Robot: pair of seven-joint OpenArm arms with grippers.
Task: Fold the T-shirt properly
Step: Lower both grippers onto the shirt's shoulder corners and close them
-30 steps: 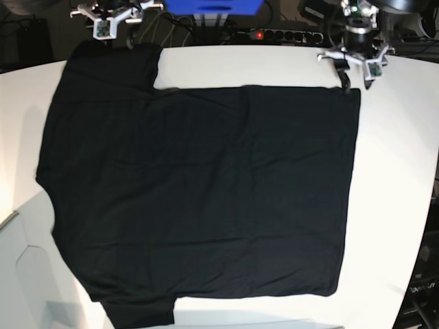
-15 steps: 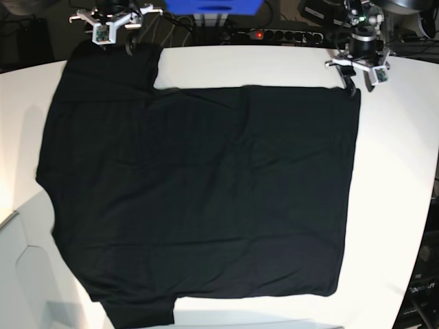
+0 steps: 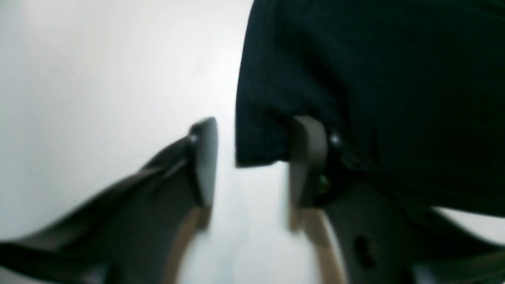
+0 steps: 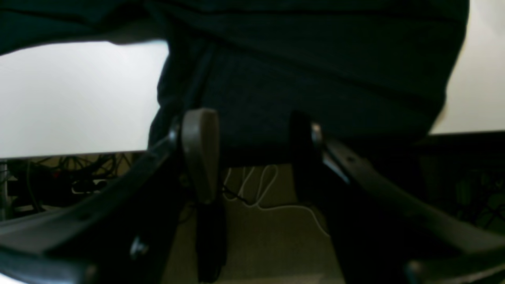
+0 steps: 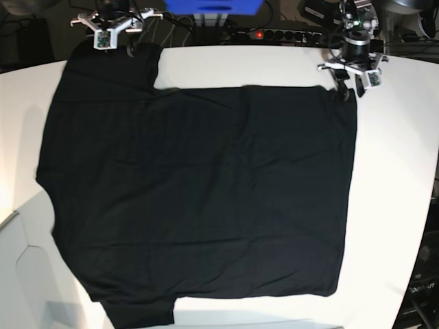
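Observation:
The black T-shirt (image 5: 199, 192) lies spread flat on the white table (image 5: 398, 171). At its far right corner is my left gripper (image 5: 345, 88). In the left wrist view that corner of the T-shirt (image 3: 375, 79) sits between the jaws of the left gripper (image 3: 256, 130). It rests against the right finger (image 3: 309, 157), with a gap to the left finger. My right gripper (image 5: 129, 46) stands open at the far left sleeve. Seen from the right wrist, the right gripper (image 4: 252, 118) straddles the sleeve hem of the T-shirt (image 4: 315, 79) at the table's back edge.
Behind the table run a power strip (image 5: 274, 33) with a red light, a blue box (image 5: 212, 5) and cables. White cables (image 4: 268, 197) lie on the floor below the back edge. The table's curved right rim (image 5: 429, 205) is well away from the shirt's side.
The left gripper's jaws have narrowed around the shirt's far right corner, and that corner has shifted slightly left. The right gripper has barely moved.

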